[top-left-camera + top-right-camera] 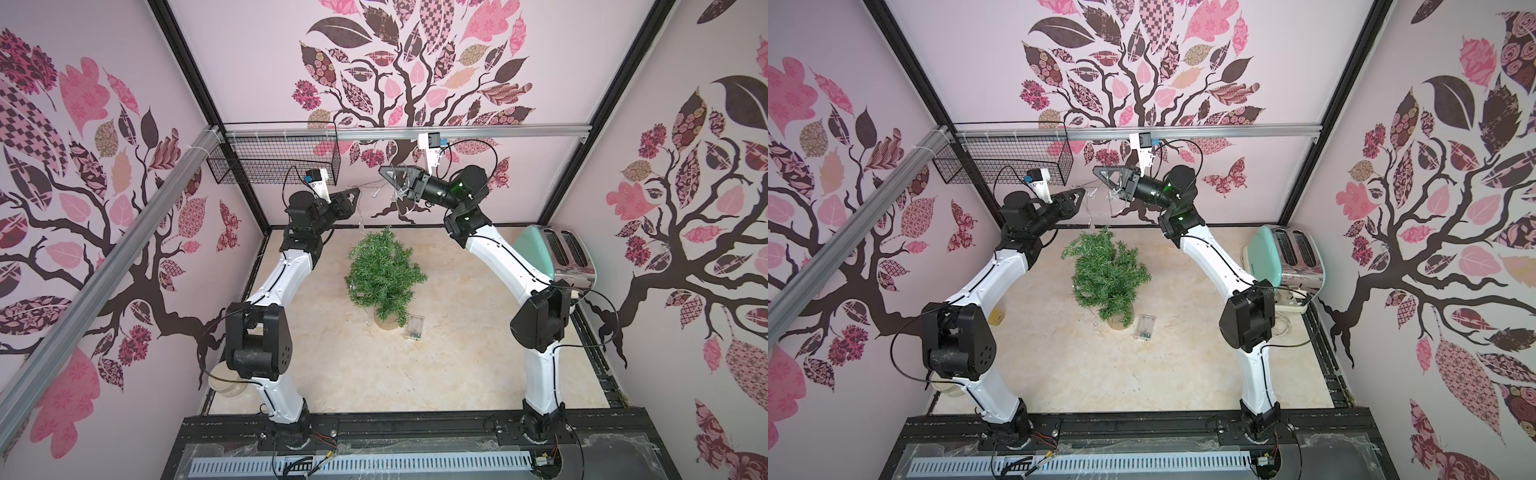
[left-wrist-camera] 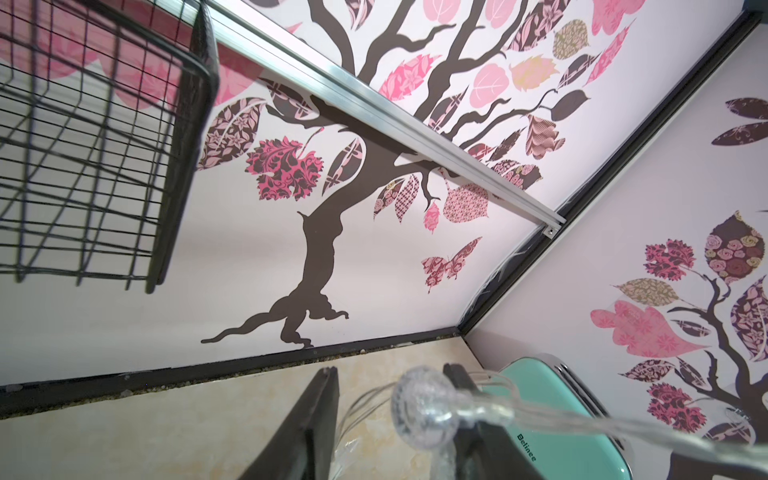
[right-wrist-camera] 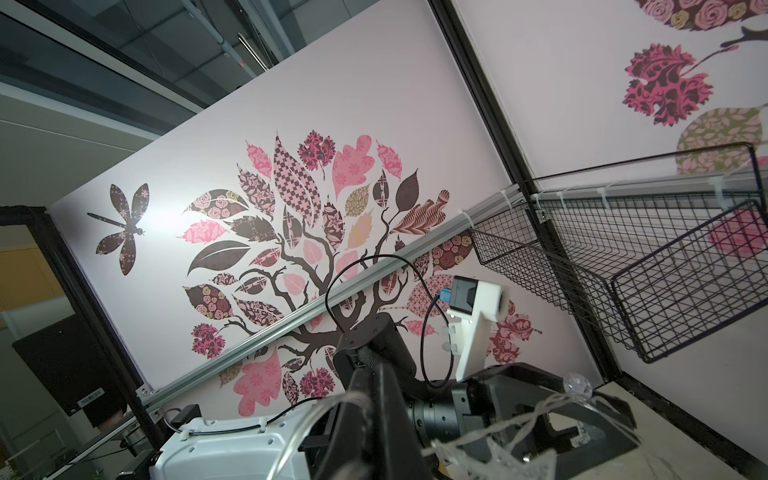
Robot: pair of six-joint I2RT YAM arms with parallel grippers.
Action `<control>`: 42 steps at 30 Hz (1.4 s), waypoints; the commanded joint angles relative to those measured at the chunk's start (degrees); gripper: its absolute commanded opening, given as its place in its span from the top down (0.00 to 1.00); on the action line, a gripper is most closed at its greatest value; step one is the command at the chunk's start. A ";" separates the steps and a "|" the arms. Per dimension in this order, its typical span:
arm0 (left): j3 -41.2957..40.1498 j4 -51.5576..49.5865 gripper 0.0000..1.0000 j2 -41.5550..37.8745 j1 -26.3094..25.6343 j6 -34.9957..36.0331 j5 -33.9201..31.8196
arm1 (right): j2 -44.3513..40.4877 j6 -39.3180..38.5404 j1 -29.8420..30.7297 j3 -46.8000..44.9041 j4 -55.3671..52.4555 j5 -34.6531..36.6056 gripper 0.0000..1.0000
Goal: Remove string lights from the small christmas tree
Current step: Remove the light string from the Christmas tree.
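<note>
**Lights mostly lifted, tail end not yet off**

Both arms high above the small christmas tree (image 1: 384,270), upright mid-table on its tan base (image 1: 386,323).

At the right gripper (image 1: 384,171): jaws pressed together, a bunch of the string lights (image 1: 400,194) pinched and dangling beneath. Star bulb (image 3: 515,457) close under the fingers in the right wrist view. Reads as a firm hold.

At the left gripper (image 1: 354,194): jaws apart, with a globe bulb (image 2: 419,409) and wire lying between the fingers (image 2: 316,419) in the left wrist view. No clamp visible; looks like a grip about to be taken, not one made.

Between the two grippers: wire strung across in the air, in both top views. From that span, one strand dropping straight down to the treetop.

Done, by the look of it: upper turns off the branches, most bulbs gathered up high.

Left to do:
- the strand reaching the treetop
- what seems a clear loop low in the foliage on the left arm's side, too faint to call
- a loose globe (image 1: 368,322) on the table (image 1: 457,365) just beside the base
- the battery box (image 1: 414,328), flat on the table just beside the base on the opposite side, its wire too thin to trace

Judged roughly two-thirds through. Risk of snagging in the needles, or of tipping the tree, if the hanging strand gets hauled up before the low part comes free.
</note>
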 commanded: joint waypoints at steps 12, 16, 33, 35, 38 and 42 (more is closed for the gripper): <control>-0.20 -1.09 0.87 -3.10 1.24 0.30 -2.63 | -7.18 -2.30 0.29 -5.08 1.92 -1.26 1.00; -1.81 -1.70 0.55 -5.04 1.31 0.28 -2.19 | -6.25 -4.84 0.29 -2.51 -2.98 -0.33 1.00; -7.38 -11.09 0.25 -13.84 1.36 4.54 12.26 | 4.23 -14.18 -0.22 17.64 -22.77 5.74 1.00; -8.61 -9.37 0.25 -15.07 1.27 5.50 13.18 | 5.80 -14.00 -0.23 20.43 -24.13 5.62 1.00; -10.59 -4.31 0.23 -16.24 1.30 4.83 14.79 | 7.60 -13.23 -0.23 23.24 -24.72 5.58 1.00; -9.65 -2.27 0.23 -15.47 0.82 4.43 18.29 | 9.62 -11.93 -0.22 25.85 -24.74 5.05 1.00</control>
